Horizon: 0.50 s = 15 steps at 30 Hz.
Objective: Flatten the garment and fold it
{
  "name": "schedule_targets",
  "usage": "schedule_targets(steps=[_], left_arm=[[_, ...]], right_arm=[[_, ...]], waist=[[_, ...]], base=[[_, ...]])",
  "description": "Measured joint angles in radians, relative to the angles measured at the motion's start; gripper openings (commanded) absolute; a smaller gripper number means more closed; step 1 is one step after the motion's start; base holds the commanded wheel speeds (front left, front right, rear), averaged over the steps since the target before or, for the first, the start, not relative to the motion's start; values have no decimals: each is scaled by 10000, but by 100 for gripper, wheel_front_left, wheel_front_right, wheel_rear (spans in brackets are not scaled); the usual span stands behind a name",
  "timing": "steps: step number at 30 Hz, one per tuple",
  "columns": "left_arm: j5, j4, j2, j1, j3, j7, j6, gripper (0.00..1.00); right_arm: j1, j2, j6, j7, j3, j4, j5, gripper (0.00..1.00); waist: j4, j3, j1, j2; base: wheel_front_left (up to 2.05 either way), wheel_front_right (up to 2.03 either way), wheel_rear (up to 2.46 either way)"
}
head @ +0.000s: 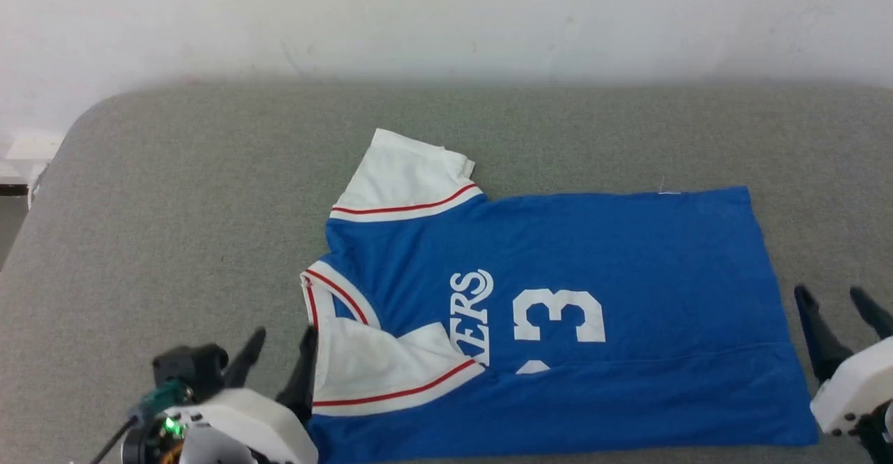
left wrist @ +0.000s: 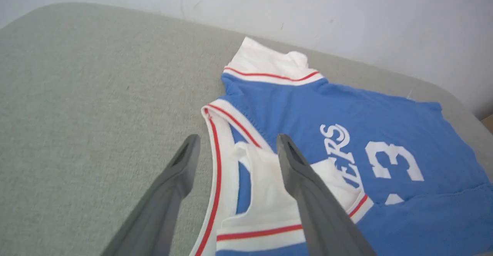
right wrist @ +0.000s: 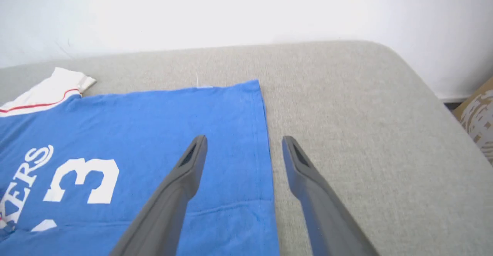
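Left gripper [head: 284,331] has its jaws wide and holds nothing. It sits at the collar end of the garment [head: 593,255]; in the left wrist view one finger is over bare grey cloth, the other over the white near sleeve [left wrist: 265,186]. It does not touch the cloth. Right gripper [head: 829,291] is also spread wide and empty, just beside the hem edge [right wrist: 265,133], off the blue fabric in the head view.

The garment lies sideways on the grey padded surface [head: 174,206], collar to the robot's left, hem to the right. The near long edge is folded over, and the near sleeve covers part of the white lettering [head: 471,310]. The far sleeve [head: 404,178] lies spread out. A white wall [head: 446,10] is behind.
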Motion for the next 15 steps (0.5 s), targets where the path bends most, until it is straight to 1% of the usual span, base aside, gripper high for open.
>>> schedule_targets(steps=[2,4,8,11,15], left_arm=[[125,-215,-48,-224,222,-658,-132,100],[483,-249,2,-449,290,-1179,-265,100],[934,-270,-15,-804,357,-1730,-476,100],[1151,-167,10,-1295,311,-1718,-656,100],[1427,497,253,-2242,13,-717,-757,100]], right_arm=[[-75,-27,0,-679,196,-209,-105,100],[-93,-2,-2,-1315,447,-353,-138,100],[-104,119,-2,-2451,834,-554,-295,100],[-110,261,-2,-2951,1064,-564,-303,100],[-337,418,0,-3319,1344,-545,-313,100]], waist=[[-47,-37,0,0],[-120,-58,0,0],[-316,-37,0,0],[-468,78,0,0],[-677,390,1,0]], base=[[0,0,0],[0,0,0],[0,0,0],[0,0,0],[0,0,0]])
